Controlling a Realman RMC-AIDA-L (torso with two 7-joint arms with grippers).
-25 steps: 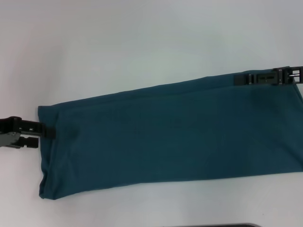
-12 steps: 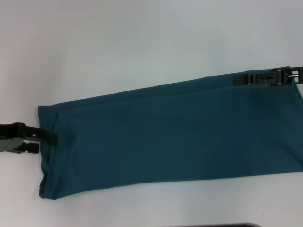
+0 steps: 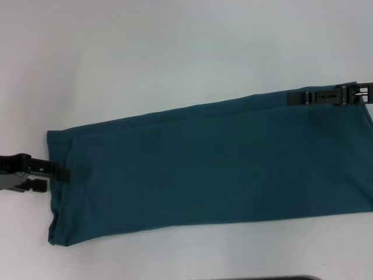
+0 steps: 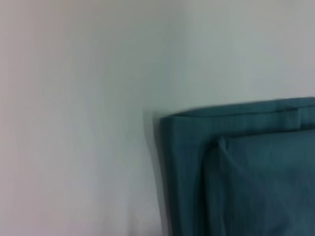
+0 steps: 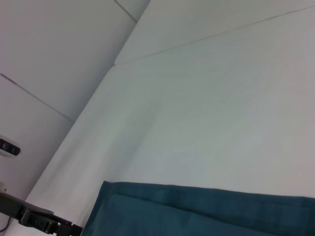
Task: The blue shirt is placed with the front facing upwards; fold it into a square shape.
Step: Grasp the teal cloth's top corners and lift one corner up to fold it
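The left gripper [image 3: 61, 173] and right gripper [image 3: 291, 98] reach opposite ends of the folded shirt [image 3: 210, 169]; the left jaws are open, but I cannot tell the right jaws' state.

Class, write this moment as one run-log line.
shirt: folded into long strip on table | left pincer: at left short edge | right pincer: at far right edge | square: not yet
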